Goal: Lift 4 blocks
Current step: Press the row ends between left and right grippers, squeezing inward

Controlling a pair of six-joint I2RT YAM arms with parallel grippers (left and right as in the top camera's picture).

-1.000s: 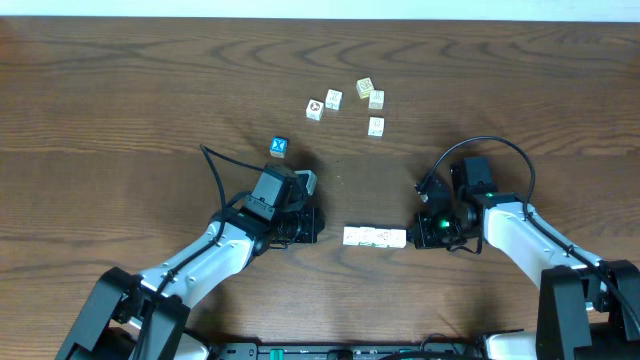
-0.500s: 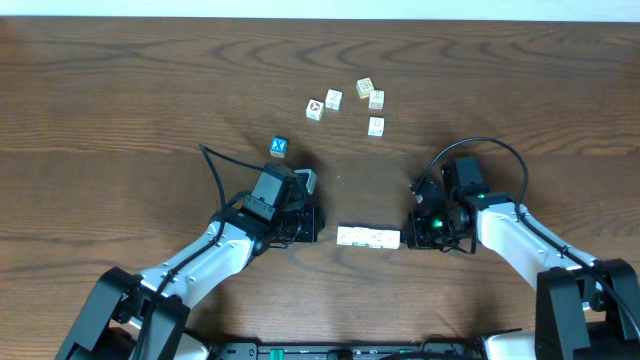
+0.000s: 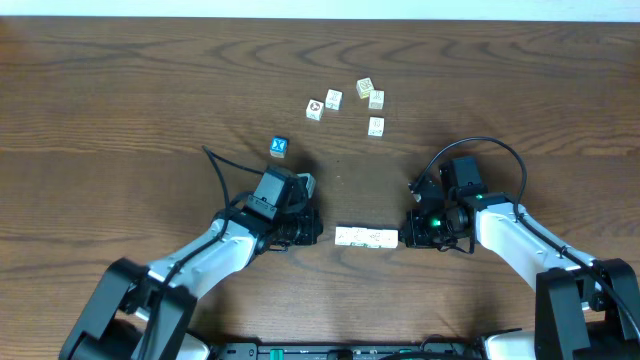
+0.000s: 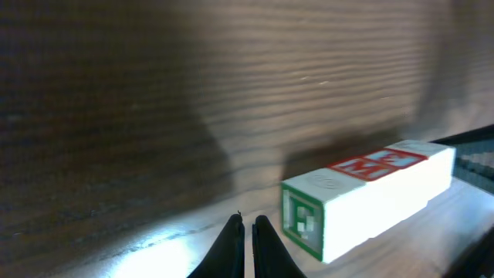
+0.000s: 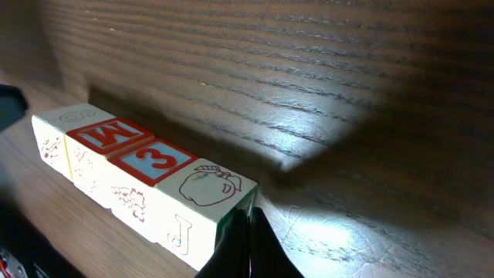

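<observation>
Tabletop (image 3: pixel 120 90): dark wood, visible grain, low sheen. Blocks (image 3: pixel 366 237) between the fingers (image 4: pixel 228 249): smooth painted wood, slightly glossy. Fingers: matt black.

Overhead sharp and evenly lit; wrist views dim, glary, blurred.

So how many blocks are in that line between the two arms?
4. They touch in one row on the table: an end block with a ring on top, then a red M block, a red 3 block, and an apple block. None seems hidden.
</observation>
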